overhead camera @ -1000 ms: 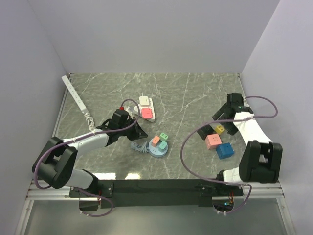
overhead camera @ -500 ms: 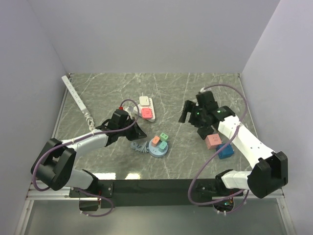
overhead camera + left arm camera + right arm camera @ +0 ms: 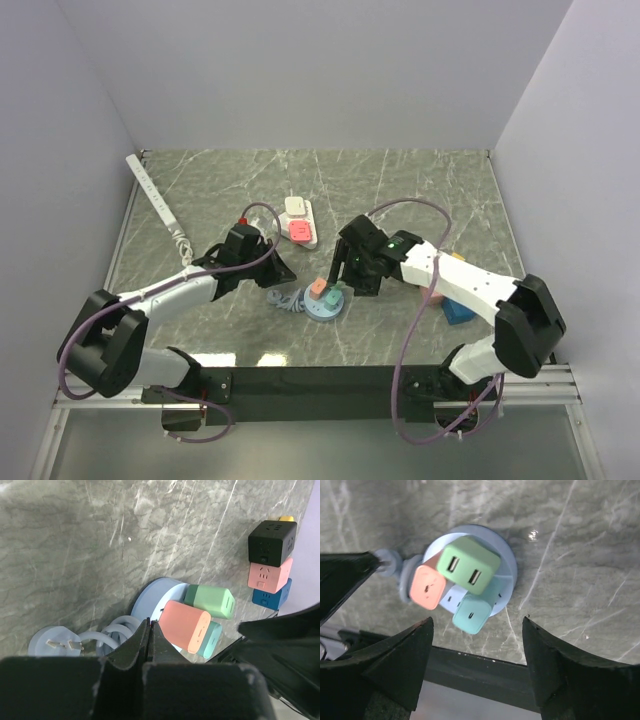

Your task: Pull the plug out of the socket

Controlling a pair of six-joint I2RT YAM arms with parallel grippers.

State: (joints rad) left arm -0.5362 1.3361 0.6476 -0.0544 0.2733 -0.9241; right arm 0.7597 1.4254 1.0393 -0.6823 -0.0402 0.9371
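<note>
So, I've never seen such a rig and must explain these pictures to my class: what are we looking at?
Two robot arms are bolted to a table. One picture looks down from above; the other two come from a camera on each wrist. The left gripper is shut, with nothing seen in it. The right gripper hangs open over a round blue socket holding a green plug, an orange plug and a teal plug. A long white power strip and a pink cube lie nearby.
</note>
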